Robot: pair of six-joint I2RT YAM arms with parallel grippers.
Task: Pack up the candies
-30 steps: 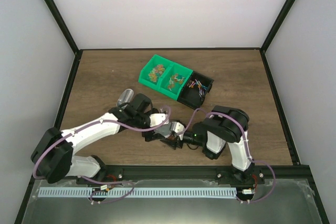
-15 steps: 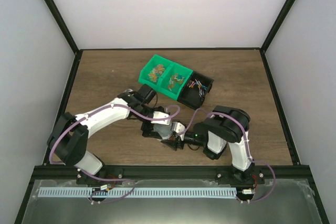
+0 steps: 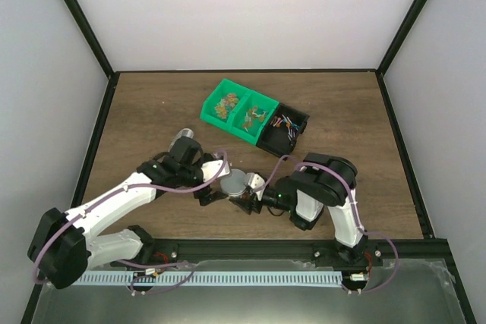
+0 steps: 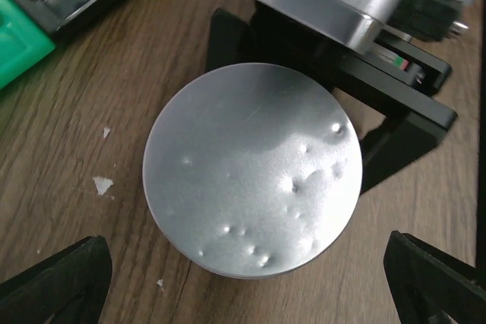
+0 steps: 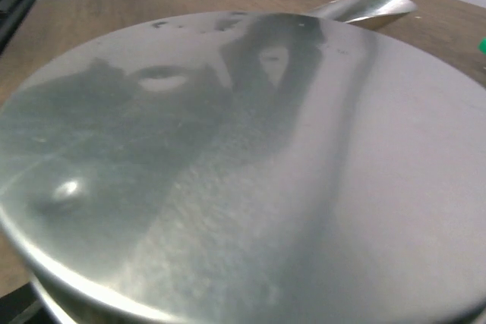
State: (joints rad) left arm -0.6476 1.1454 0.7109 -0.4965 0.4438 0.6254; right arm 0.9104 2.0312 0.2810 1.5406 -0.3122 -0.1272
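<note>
A round container with a dented silver lid [image 3: 235, 180] [image 4: 250, 168] stands on the table at the middle front. My right gripper [image 3: 245, 196] reaches in from the right, and its black fingers [image 4: 406, 130] hug both sides of the container. In the right wrist view the lid [image 5: 243, 157] fills the frame and hides the fingers. My left gripper [image 3: 212, 190] [image 4: 247, 286] is open just left of the container, its fingertips [image 4: 57, 282] wide apart and touching nothing. The candies [image 3: 285, 121] lie in the bins behind.
Two joined green bins [image 3: 237, 110] and a black bin [image 3: 282, 128] with small mixed items stand behind the arms. A silvery scoop-like object [image 3: 184, 139] [image 5: 364, 5] lies behind the left wrist. Small white crumbs [image 4: 101, 184] dot the wood.
My left gripper has opened wider and drawn back to the left, off the container, so the silver lid now shows. The right arm has kept still.
</note>
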